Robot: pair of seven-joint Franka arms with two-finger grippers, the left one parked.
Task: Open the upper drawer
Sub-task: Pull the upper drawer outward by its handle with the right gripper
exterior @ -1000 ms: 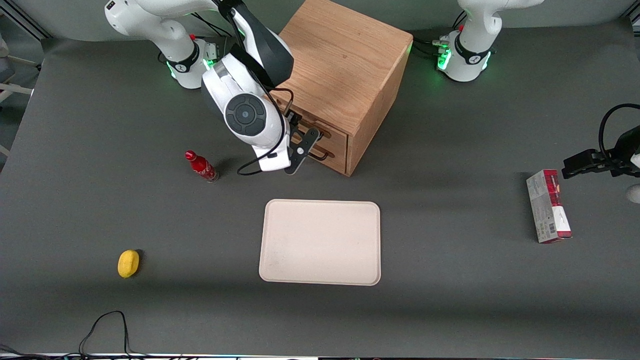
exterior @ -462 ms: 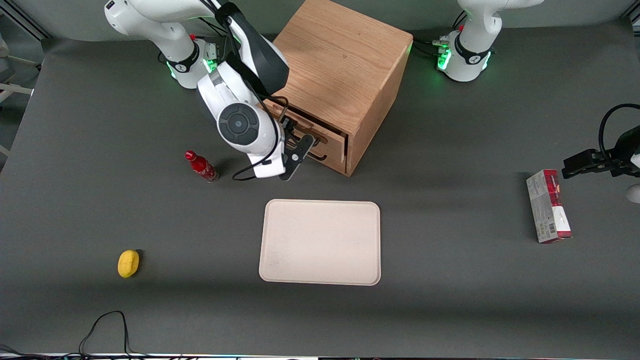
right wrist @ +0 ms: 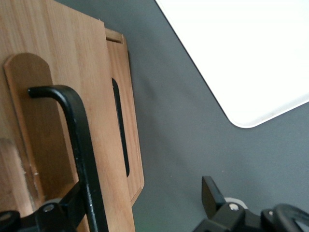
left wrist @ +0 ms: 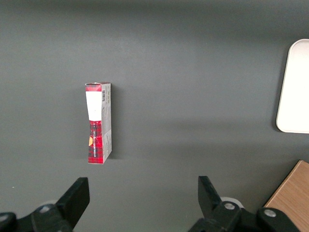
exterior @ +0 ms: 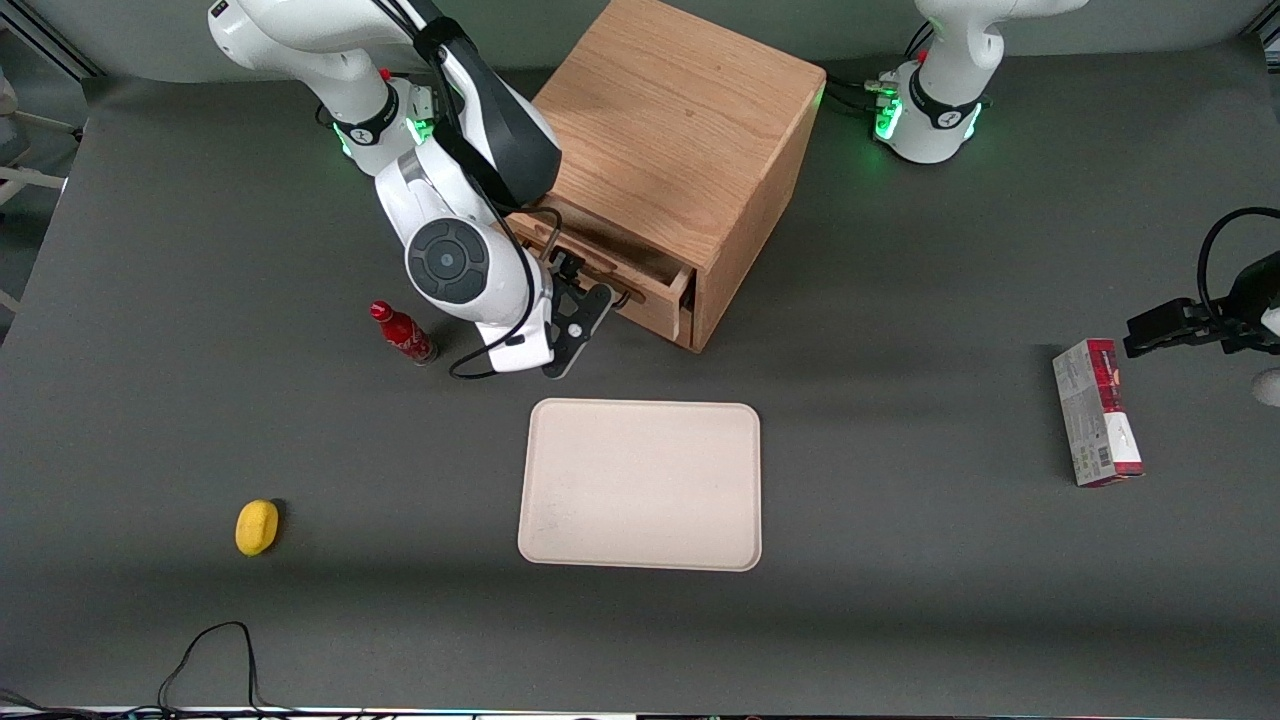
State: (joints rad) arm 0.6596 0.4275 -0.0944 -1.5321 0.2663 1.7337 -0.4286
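The wooden cabinet (exterior: 680,120) stands at the back of the table. Its upper drawer (exterior: 640,290) is pulled partway out, and a strip of its plain-wood inside shows in the front view. My right gripper (exterior: 588,308) is in front of that drawer, open. In the right wrist view one finger (right wrist: 72,195) is hooked in between the black wire handle (right wrist: 79,140) and the drawer front (right wrist: 58,72); the second finger (right wrist: 210,189) hangs free over the table. The lower drawer (right wrist: 133,145) sits farther back, flush with the cabinet.
A pale tray (exterior: 640,485) lies on the mat nearer the front camera than the cabinet. A small red bottle (exterior: 402,333) stands beside my arm. A yellow lump (exterior: 257,526) lies toward the working arm's end, a red-and-white box (exterior: 1097,411) toward the parked arm's end.
My gripper has drawn away from the cabinet, toward the front camera and the working arm's end. The upper drawer has slid out with it, from nearly closed to partly open.
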